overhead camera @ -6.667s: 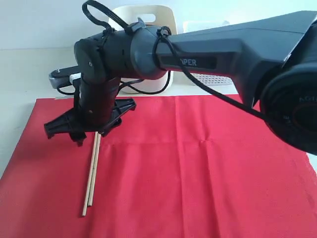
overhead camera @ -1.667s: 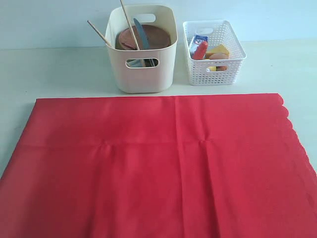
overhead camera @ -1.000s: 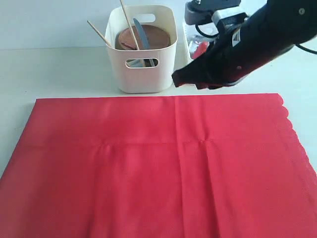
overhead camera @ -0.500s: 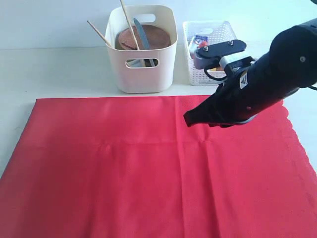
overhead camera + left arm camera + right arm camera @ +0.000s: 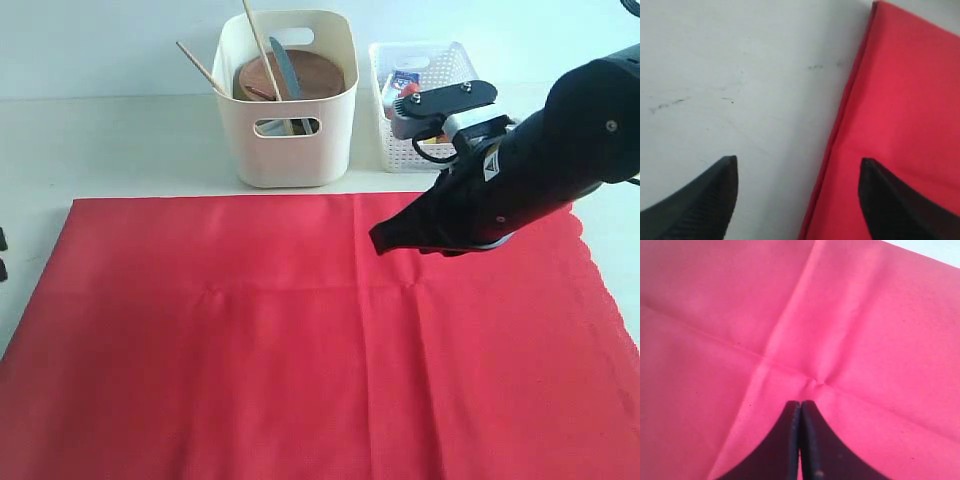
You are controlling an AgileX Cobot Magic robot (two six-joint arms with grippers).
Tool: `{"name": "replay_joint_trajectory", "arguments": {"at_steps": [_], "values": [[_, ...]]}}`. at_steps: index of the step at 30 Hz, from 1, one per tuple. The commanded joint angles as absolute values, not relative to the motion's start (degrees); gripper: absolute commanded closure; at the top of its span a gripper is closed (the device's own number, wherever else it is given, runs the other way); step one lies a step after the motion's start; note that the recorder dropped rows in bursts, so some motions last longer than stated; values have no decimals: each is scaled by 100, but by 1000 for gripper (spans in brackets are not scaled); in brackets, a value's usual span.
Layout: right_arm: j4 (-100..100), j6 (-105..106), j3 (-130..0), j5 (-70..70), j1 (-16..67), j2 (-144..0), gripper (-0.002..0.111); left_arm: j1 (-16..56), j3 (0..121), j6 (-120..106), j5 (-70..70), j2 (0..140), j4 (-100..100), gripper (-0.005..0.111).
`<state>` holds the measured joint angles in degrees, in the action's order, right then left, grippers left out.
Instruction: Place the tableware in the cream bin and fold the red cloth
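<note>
The red cloth lies directly under the right gripper, whose jaws are pressed together with nothing between them. The tip points down at the spot where the cloth's creases cross; whether it touches the fabric I cannot tell. The left gripper stands wide apart and empty at the cloth's left edge, one finger over the bare table and the other over the red fabric. Around them the cloth is spread out flat and unfolded across the near part of the table, its scalloped edge on the right side. Beyond its far edge stands the cream bin, with the brown plate, the knife and the chopsticks standing up in it. The cup, bowl and spoon are not clear from here, but no tableware lies on the cloth or the visible table. Beside the bin, the white lattice basket is partly hidden by the right arm. So clearing looks finished, and folding has not begun: neither gripper has hold of an edge yet.
</note>
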<state>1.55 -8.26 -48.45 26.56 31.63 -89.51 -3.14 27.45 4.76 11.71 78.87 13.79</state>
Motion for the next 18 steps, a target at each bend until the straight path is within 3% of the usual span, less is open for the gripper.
{"name": "replay_joint_trajectory", "arguments": {"at_steps": [1, 6, 13, 15, 18], "values": [[159, -802, -4824, 2554, 3131, -8894, 108, 231, 2794, 422, 817, 8636, 1462, 40], [159, -802, -4824, 2554, 3131, -8894, 108, 764, 2794, 341, 407, 9260, 1441, 40], [159, -802, -4824, 2554, 3131, -8894, 108, 786, 2794, 341, 74, 9981, 1441, 41], [159, -802, -4824, 2554, 3131, -8894, 108, 786, 2794, 341, 74, 10073, 1441, 45], [159, -815, -4824, 2554, 3131, -8894, 108, 799, 2794, 341, 98, 10165, 1441, 64]]}}
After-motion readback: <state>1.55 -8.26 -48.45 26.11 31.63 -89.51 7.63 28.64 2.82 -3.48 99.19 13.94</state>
